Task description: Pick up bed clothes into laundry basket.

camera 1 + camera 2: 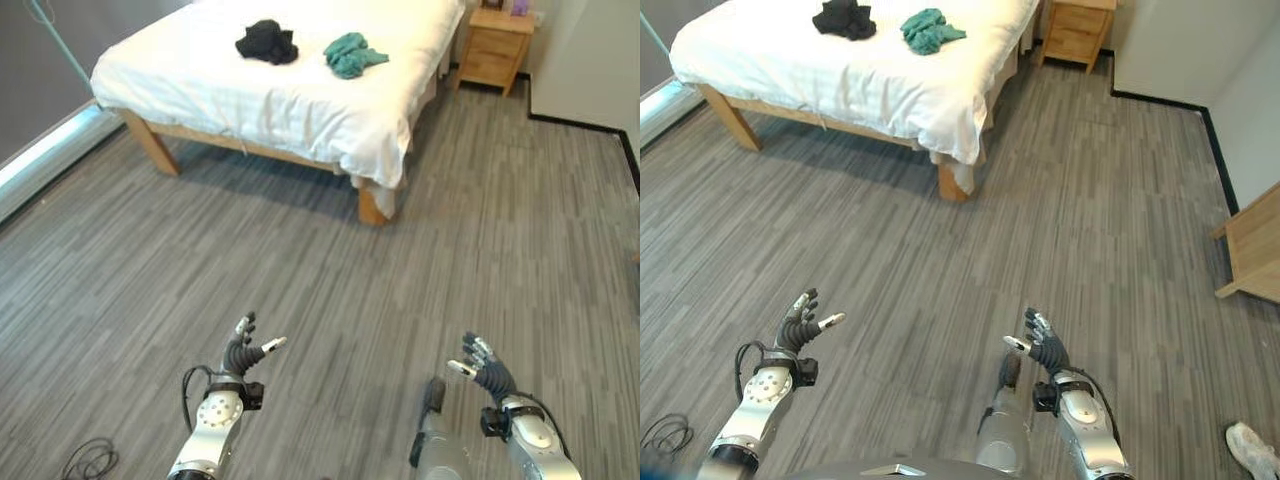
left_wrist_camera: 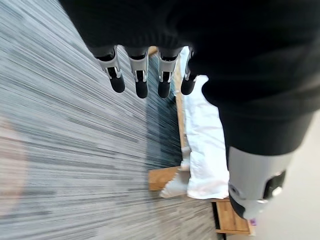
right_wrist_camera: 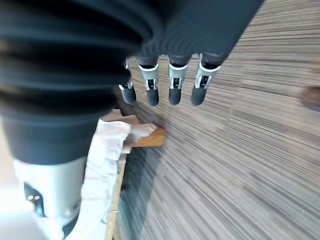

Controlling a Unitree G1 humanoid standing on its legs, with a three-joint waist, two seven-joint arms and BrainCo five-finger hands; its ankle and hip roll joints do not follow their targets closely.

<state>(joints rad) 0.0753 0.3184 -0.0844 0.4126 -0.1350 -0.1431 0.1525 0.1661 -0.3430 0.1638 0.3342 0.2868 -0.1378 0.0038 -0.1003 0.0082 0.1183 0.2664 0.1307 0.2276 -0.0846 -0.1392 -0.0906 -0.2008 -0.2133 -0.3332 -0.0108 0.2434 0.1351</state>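
- Your left hand (image 1: 240,352) is low on the left over the wood-look floor (image 1: 330,290), fingers spread apart and straight with nothing in them. The left wrist view backs that up: dark tips in a loose row and floor and the bed past them.
- The clothes are both up on the bed (image 1: 300,100), on the white sheet, well apart from either hand. The black garment (image 1: 267,41) is the left one, bunched into a lump with no real long axis.
- Just right of it, near but not touching, is the teal garment (image 1: 352,54), also crumpled, with a bit trailing off to the right.
- Both lie ahead of the fingers and a bit to the left, so I'd say the left hand is the nearer one to the black piece. Neither reaches from here; you'd have to walk in first.
- Your right hand (image 1: 487,372) is low on the right, fingers also apart and relaxed, holding nothing.
- Far right of the bed is a wooden nightstand (image 1: 499,44).
- The right eye view picks up another piece of wooden furniture (image 1: 1252,245) at its right edge and a person's shoe (image 1: 1252,447) in the bottom corner. Both wrist views catch the bed's wooden leg with sheet hanging by it.
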